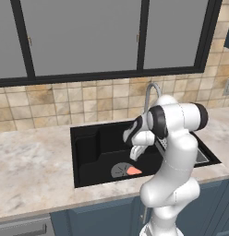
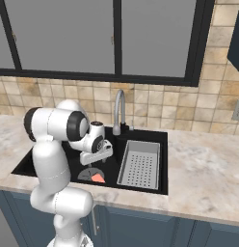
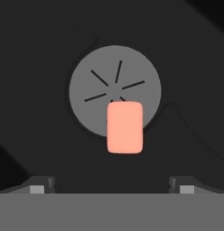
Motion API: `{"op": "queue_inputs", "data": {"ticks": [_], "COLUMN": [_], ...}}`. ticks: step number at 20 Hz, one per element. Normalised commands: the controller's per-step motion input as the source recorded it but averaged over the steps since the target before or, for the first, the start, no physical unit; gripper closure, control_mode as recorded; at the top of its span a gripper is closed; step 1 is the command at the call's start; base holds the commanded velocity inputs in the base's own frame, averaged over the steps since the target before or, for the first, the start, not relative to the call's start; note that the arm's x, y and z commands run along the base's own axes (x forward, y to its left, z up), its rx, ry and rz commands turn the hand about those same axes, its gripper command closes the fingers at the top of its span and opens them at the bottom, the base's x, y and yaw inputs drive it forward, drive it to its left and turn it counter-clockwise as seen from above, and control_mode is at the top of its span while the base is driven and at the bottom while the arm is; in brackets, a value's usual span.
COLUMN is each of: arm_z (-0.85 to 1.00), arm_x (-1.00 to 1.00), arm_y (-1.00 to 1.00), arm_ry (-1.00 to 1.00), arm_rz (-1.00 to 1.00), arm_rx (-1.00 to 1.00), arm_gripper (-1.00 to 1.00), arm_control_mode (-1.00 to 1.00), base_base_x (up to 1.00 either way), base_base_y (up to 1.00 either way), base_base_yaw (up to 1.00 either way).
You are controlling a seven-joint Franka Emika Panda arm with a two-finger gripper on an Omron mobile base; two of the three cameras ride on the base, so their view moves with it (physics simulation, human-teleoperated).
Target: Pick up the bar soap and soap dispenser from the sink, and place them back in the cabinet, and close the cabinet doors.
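The salmon-pink bar soap (image 1: 134, 171) (image 2: 98, 178) lies flat on the floor of the black sink (image 1: 86, 152) (image 2: 140, 136), overlapping the edge of the round grey drain (image 1: 119, 170) (image 3: 100, 76). My gripper (image 1: 135, 156) (image 2: 92, 160) hangs over the basin, pointing down, a little above the bar. In the hand view the bar soap (image 3: 125, 127) sits just ahead of the gripper (image 3: 113, 184), whose fingertips stand wide apart and open with nothing between them. The soap dispenser is out of view. A dark blue piece of the cabinet (image 2: 235, 43) shows at the top right; I cannot make out its doors.
A grey perforated tray (image 2: 139, 164) fills the sink's right half. The curved silver faucet (image 1: 151, 92) (image 2: 119, 108) rises behind the basin, close to my hand. Marble counter (image 1: 33, 161) runs on both sides. Grey black-framed window panes (image 1: 84, 32) span the wall above.
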Motion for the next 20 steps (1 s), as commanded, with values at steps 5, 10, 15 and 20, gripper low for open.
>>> {"op": "queue_inputs", "data": {"ticks": [5,10,15,20], "arm_z": [-0.12,-0.06,-0.10,-0.15], "arm_x": [0.18,0.08,0.00,0.01], "arm_y": [0.00,0.00,0.00,0.00], "arm_ry": [0.00,0.00,0.00,0.00], "arm_rz": [0.00,0.00,0.00,0.00], "arm_rx": [0.00,0.00,0.00,0.00], "arm_gripper": [-1.00,-1.00,-1.00,-1.00], "arm_control_mode": [-1.00,-1.00,-1.00,-1.00], "base_base_x": [0.00,0.00,0.00,0.00], "base_base_y": [0.00,0.00,0.00,0.00], "base_base_yaw": [0.00,0.00,0.00,0.00]}}
